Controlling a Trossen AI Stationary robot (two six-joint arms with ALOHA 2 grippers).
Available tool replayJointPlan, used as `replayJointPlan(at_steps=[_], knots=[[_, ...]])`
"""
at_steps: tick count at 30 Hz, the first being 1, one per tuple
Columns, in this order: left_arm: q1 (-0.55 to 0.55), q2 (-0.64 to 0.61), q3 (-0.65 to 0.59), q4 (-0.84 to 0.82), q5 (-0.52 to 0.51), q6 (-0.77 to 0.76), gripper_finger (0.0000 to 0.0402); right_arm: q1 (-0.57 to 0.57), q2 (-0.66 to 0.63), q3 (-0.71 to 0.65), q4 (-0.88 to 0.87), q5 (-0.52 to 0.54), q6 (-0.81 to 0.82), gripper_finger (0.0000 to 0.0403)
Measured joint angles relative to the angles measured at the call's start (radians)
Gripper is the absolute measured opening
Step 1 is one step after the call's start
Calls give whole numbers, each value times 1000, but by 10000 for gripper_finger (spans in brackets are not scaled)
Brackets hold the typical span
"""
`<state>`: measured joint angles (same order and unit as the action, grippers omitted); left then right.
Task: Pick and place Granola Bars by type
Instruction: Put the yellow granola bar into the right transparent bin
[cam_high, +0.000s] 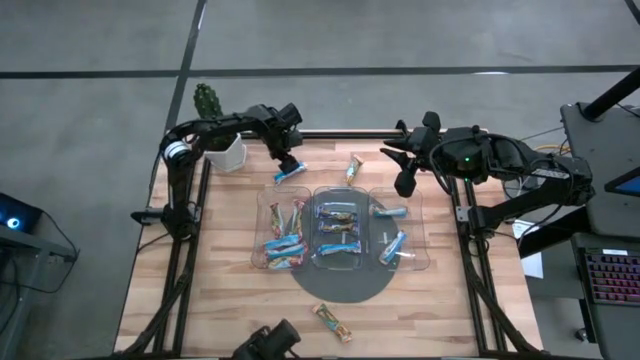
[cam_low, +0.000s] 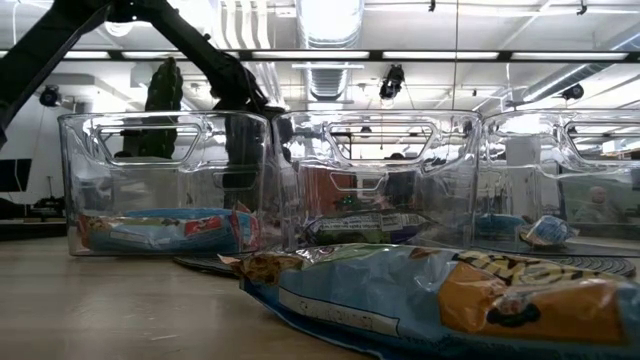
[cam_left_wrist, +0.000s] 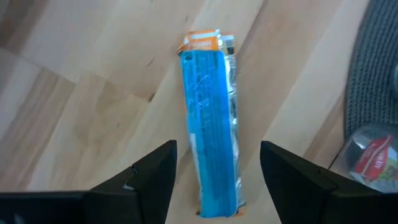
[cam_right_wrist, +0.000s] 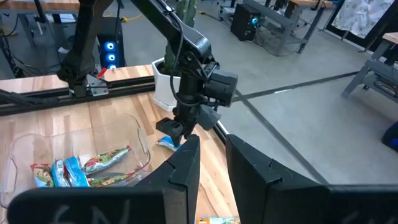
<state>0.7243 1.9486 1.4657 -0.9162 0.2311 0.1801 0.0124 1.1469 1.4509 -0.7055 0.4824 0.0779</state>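
**Left gripper poised over a blue bar at the table's far edge**

The left gripper (cam_high: 289, 160) hung directly above a bright blue granola bar (cam_left_wrist: 211, 134) lying on the bare wooden table (cam_high: 200, 270), just beyond the far-left corner of the clear compartment tray (cam_high: 425, 255). Its fingers (cam_left_wrist: 149, 177) were spread wide to either side of the wrapper, apart from it, and the bar lay flat with its orange-tipped end pointing away from the wrist.

The right gripper (cam_high: 405, 160) hovered over the far right edge of the table, near the tray's right compartment; its fingers stood a narrow gap apart and held nothing.

The tray sat partly on a dark round mat (cam_high: 345, 285). Its left compartment held several blue bars (cam_high: 284, 245), the middle one multicoloured bars (cam_high: 338, 225), the right one two more blue-wrapped bars (cam_high: 392, 245). One loose bar (cam_high: 353, 167) lay beyond the tray, and a brownish-gold bar (cam_high: 331, 322) near the table's front edge. A potted cactus (cam_high: 208, 100) stood at the far left corner.
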Motion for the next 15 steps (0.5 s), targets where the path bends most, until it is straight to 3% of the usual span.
replayJointPlan(at_steps=[15], knots=[[-32,1,4,125,-30,1,213,0,0,0,-1,19,-10,68]])
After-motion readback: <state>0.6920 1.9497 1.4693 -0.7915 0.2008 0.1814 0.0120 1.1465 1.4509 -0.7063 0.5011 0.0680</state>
